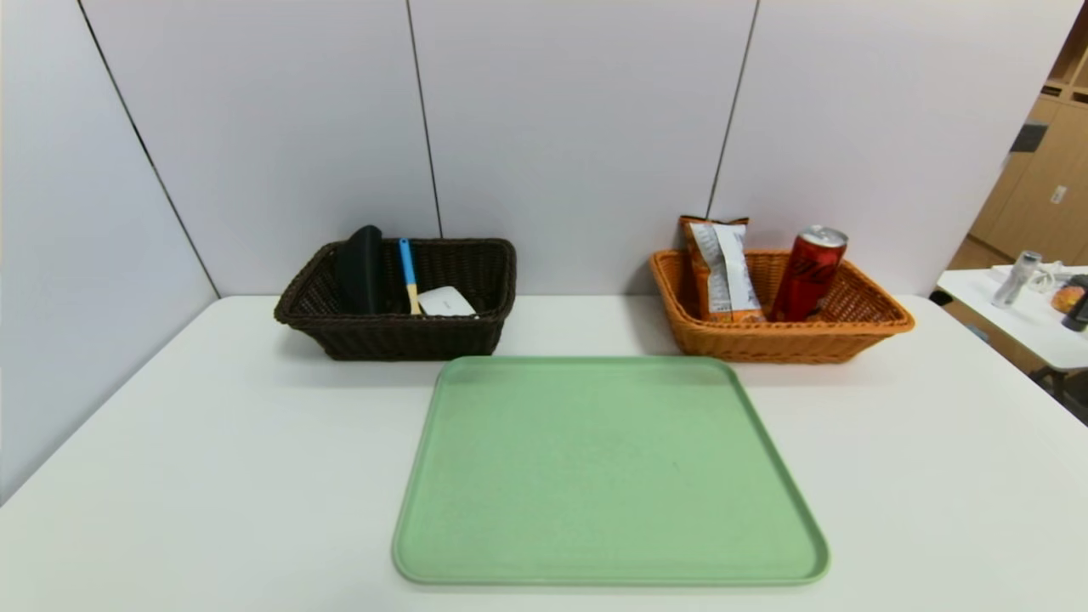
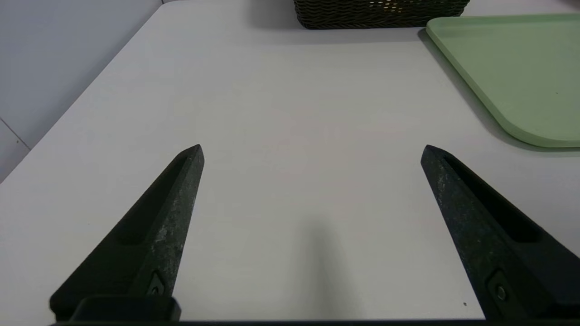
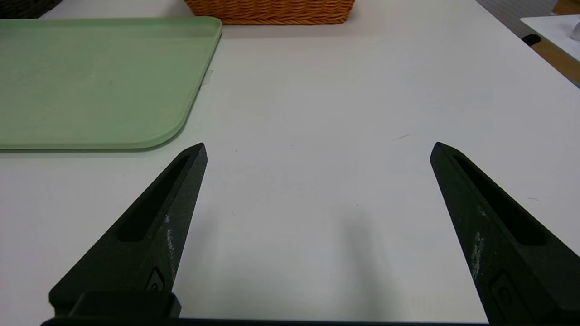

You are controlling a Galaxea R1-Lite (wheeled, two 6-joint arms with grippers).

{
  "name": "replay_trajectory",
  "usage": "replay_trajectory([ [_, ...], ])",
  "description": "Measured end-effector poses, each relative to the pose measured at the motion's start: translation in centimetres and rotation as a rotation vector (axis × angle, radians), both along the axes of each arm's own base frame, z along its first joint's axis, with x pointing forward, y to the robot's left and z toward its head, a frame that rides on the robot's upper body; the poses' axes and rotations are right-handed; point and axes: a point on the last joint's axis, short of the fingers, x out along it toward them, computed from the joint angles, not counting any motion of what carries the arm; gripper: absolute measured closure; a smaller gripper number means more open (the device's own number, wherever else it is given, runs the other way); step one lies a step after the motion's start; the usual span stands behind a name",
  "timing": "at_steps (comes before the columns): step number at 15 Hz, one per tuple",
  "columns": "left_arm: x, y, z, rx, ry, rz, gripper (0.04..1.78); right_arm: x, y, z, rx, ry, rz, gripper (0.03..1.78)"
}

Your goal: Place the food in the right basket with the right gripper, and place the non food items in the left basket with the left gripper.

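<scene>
A pale green tray (image 1: 608,476) lies bare at the middle of the white tabletop (image 1: 918,476), with two wicker baskets set side by side beyond its far edge, close to the grey wall panels. The dark brown basket (image 1: 399,336) stands at the far left. Inside it a long black case (image 1: 361,268) leans upright against the left end, a blue-handled yellow spoon (image 1: 410,274) stands tilted just beside it, and a white rounded case (image 1: 446,301) lies toward the middle. No marker can be made out in the basket from this angle.

The orange basket (image 1: 786,340) stands at the far right. An orange snack bag (image 1: 721,270), silvery-white back facing the camera, stands upright in its left half, and a red soda can (image 1: 807,274) leans tilted just to the right of the bag, silver top uppermost.

The left pincer (image 2: 312,151) hangs low over bare tabletop on the near left, its two black fingers (image 2: 176,203) spread wide and grasping nothing; the tray's near-left corner and the foot of the dark basket show beyond it. The right pincer (image 3: 317,149) hangs likewise on the near right, fingers (image 3: 480,213) released wide and empty, with the tray's near-right corner and the base of the orange basket ahead. Neither pincer shows in the head view.

A second white table (image 1: 1020,319) with a few small items stands off to the far right.
</scene>
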Motion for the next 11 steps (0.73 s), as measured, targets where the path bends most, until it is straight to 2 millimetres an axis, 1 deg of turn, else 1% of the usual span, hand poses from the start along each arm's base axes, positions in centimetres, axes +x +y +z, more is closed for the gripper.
replay_trajectory([
  [11,0.00,0.00,0.01,0.000,0.000,0.000,0.13,0.03,0.00,0.07,0.000,-0.013,0.000,0.11],
])
